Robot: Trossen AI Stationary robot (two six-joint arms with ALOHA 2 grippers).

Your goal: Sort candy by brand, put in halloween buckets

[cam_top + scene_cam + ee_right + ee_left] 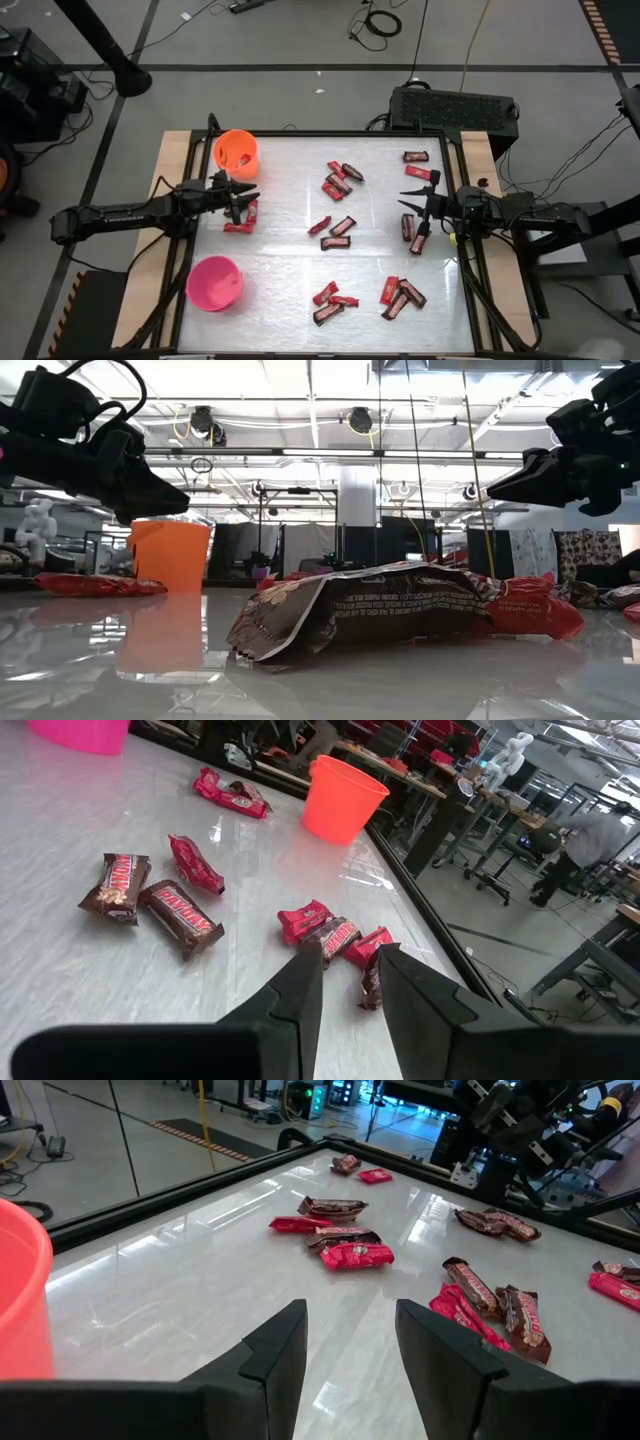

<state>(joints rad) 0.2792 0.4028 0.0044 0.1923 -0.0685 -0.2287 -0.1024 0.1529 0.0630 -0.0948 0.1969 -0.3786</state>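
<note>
Clearly our left gripper [243,200] hangs spread and empty over two red bars [240,226], the orange bucket [236,151] just beyond; the right gripper [418,205] waits parted. We risk pinching mixed brands together.

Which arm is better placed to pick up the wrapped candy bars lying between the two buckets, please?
The left: its open hand hovers right beside those red and dark wrapped bars, near the round orange plastic bucket. The right hand is across the table.
</note>
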